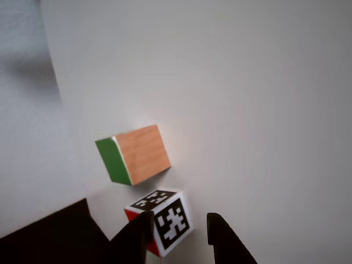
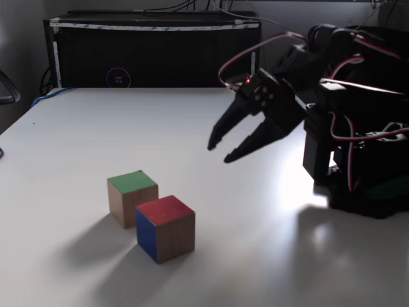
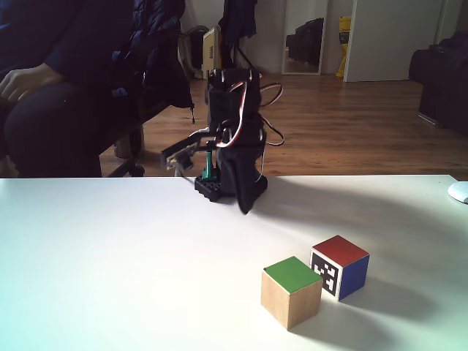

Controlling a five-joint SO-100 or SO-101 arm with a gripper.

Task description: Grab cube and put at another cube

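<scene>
On white surface (image 2: 77,141), landmark = marker cube (image 2: 165,228) (red top, blue side, b/w pixel patterns on other faces). Green-faced cube (image 2: 131,197) sits just beside it: up-left of it in a fixed view, lower-left of it (image 3: 339,266) in a fixed view where green cube (image 3: 291,292) is nearest the camera. Corners look touching or nearly so; cannot tell if a gap remains. In other view green cube (image 1: 133,154) lies above marker cube (image 1: 162,220), i.e. farther from the camera along its line of sight.

Pincer (image 2: 217,152): raised off surface, up-right of marker cube in a fixed view, well apart from both cubes. Fingers spread, nothing between them. In other view its dark tips (image 1: 181,228) frame lower edge, w/ marker cube partly behind left tip (image 1: 144,223).

Key relation: from pincer, marker cube comes first, green cube beyond it and offset to left (other view). So approach line to green cube runs over or past marker cube. Cubes have no long axis; green cube sits rotated relative to pincer opening, so a wrist turn is prob. needed to meet flat faces.

Judgement: cubes already adjacent, so either task near complete w/ pincer clear, or grasp not yet made; cannot tell which. Risk if reaching: clipping marker cube on way.

Bkgd: person seated behind arm base (image 3: 227,186); black box (image 2: 153,51) at far edge of surface.
</scene>
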